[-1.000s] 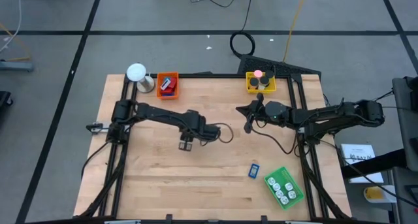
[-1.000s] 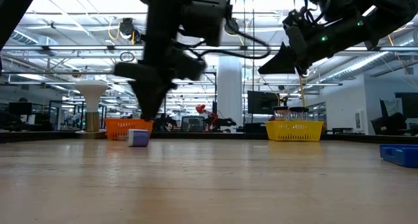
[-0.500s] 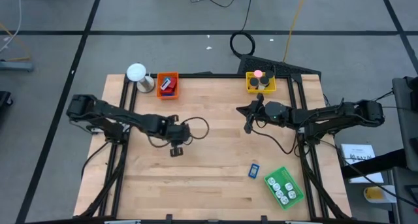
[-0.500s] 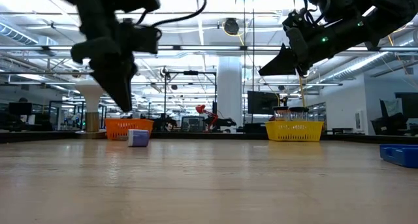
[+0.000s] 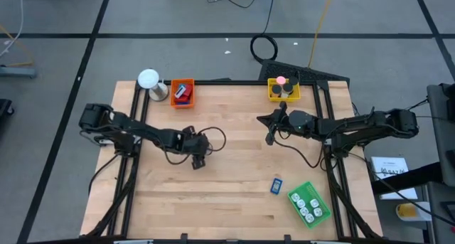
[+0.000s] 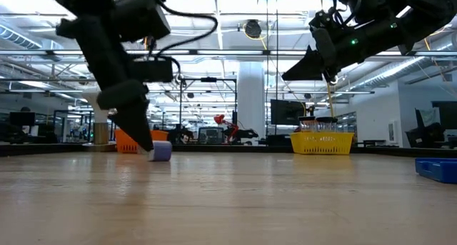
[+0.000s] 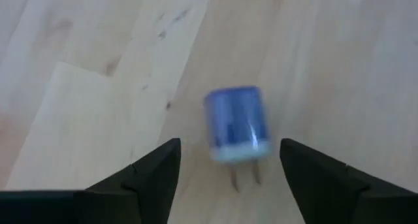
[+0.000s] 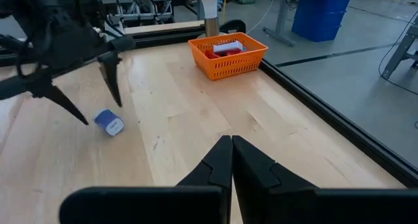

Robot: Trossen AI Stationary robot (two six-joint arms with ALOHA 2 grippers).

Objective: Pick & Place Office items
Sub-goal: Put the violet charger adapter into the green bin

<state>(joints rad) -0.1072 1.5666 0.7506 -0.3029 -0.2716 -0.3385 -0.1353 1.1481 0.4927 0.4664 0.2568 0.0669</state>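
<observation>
the left gripper (image 5: 198,161) hangs low over the table (image 5: 234,201), fingers spread wide, with a small purple roll (image 7: 236,124) lying on its side on the wood just ahead of the fingertips (image 7: 157,162) and between their lines. the roll sits toward the orange tray (image 5: 182,92) end of the table, well apart from that tray. to grip it well, the fingers should probably come forward until the roll lies fully between them, drop almost to the wood, then close across its round sides. it looks likely to roll away if one finger touches first.

the right gripper (image 5: 271,136) waits in the air, nearer the yellow tray (image 5: 283,89) than the roll, its fingers pressed together with nothing held.

the left wrist view shows the roll centred in the gap. the high view hides the roll under the gripper, yet alone shows a blue piece (image 5: 276,186) beside the green tray (image 5: 308,203). the low view shows the fingertips down near the wood beside the roll (image 6: 161,151). the right wrist view shows red pieces (image 8: 210,53) inside the orange tray.
</observation>
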